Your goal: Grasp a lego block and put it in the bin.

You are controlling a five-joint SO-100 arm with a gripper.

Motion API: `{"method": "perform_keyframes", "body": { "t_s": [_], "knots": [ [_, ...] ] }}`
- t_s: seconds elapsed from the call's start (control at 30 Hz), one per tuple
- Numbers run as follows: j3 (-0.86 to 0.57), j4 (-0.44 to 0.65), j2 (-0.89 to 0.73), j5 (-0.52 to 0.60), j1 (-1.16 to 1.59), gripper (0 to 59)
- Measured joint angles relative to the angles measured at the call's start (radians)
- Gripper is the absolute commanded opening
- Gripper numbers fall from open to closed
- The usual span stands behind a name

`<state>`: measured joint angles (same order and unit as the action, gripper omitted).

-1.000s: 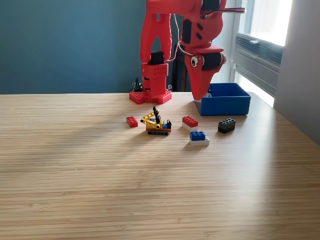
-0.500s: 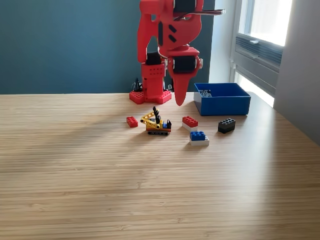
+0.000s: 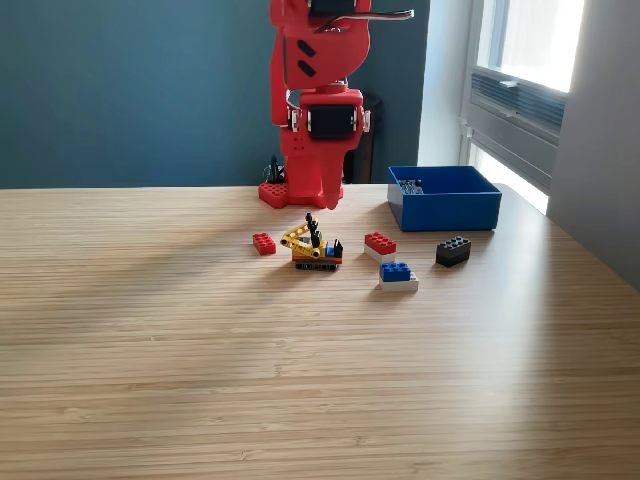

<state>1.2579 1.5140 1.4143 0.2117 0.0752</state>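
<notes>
Tool above bricks; bin lengthwise left-right.

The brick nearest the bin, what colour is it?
Black, in the exterior view, just in front of the blue bin.

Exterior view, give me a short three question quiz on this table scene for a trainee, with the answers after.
1. True or false: the black brick lies inside the blue bin.
2. Which loose brick lies farthest toward the exterior view's left: A) the small red brick, B) the blue brick on a white one, C) the black brick?
3. Fill in: the gripper hangs above the small yellow and black lego ___.

Key: 1. False, it lies on the table, in front of the bin. 2. A. 3. Model, a little built piece; the jaws look empty.
</notes>
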Motion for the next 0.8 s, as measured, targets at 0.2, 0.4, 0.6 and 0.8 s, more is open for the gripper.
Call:
{"method": "perform_keyframes", "body": {
  "t_s": [0.2, 0.4, 0.6, 0.8],
  "knots": [
    [0.114, -0.067, 0.133, -0.072, -0.084, 0.0],
    [0.348, -0.183, 0.339, -0.206, -0.156, 1.3],
    [0.515, -0.229, 0.505, -0.328, -0.164, 21.1],
    [0.598, -0.229, 0.543, -0.357, -0.161, 27.1]
  ]
}}
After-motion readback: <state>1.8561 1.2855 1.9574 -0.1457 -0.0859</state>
